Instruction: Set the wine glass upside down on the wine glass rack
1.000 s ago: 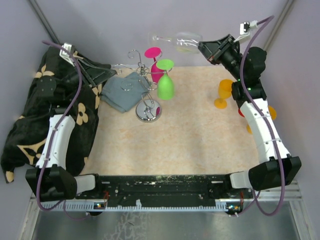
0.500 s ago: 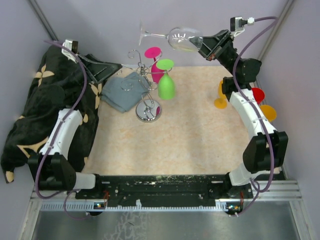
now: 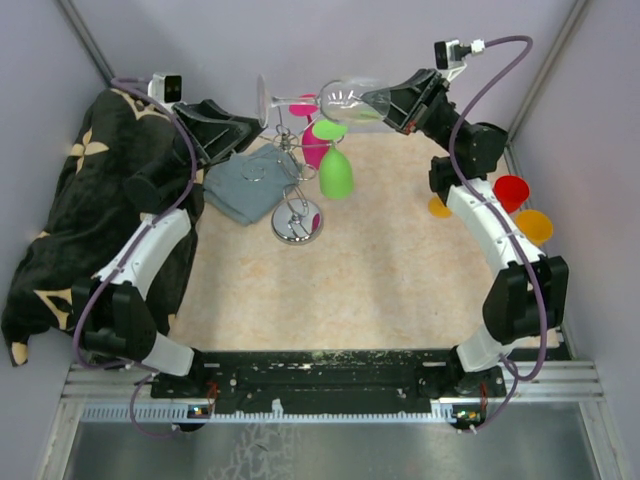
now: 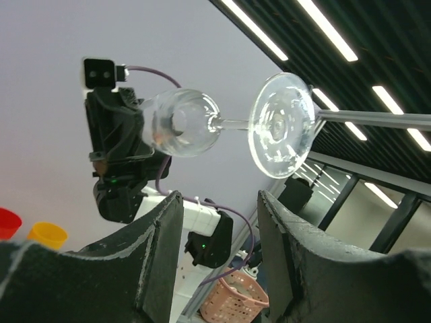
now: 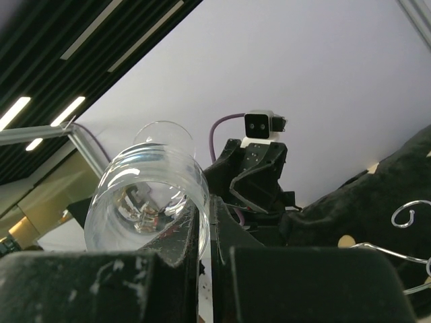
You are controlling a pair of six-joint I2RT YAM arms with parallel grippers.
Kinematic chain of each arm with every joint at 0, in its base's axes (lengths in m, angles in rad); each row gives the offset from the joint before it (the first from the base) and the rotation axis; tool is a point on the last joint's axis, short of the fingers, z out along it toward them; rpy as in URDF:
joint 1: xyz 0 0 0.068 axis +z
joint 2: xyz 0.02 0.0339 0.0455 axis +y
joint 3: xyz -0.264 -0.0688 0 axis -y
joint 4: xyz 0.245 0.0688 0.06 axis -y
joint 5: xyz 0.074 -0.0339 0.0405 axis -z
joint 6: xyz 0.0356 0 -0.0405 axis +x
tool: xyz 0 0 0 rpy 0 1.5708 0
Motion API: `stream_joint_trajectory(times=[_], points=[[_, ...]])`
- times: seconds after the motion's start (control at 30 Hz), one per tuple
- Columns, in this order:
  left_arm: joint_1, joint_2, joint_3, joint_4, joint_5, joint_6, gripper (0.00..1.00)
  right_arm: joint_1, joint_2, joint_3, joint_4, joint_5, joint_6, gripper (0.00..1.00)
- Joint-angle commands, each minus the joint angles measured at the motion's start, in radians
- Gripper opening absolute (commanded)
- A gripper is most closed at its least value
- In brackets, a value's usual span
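Not yet racked. Grasping the wine glass by the bowl rim in the right end effector, sideways, just above the wine glass rack. Hovering with the left end effector released, empty, beside the rack. Remaining, seemingly: inverting and hooking on.

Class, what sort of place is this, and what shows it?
Probably a robotics lab test cell: robot arms bolted to a table, plain partition walls around it, and industrial strip lights overhead.
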Motion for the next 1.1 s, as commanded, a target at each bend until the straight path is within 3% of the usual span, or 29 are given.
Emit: stream_joint_trajectory(times=[0.0,0.6,0.9,1.07], points=[[-0.012,0.009,0.040,0.139,-0.075,-0.052,0.54,0.022,-0.003,0.002,0.073,0.020,0.010,0.00],[-0.069,0.068,0.072,0.243,-0.163,-0.129,0.51,0.050,0.022,-0.024,0.084,0.017,0.001,0.00],[-0.083,0.077,0.072,0.266,-0.180,-0.153,0.35,0.055,0.028,-0.032,0.078,0.016,-0.004,0.00],[-0.084,0.076,0.083,0.274,-0.173,-0.159,0.38,0.056,0.031,-0.037,0.070,0.017,-0.010,0.00]])
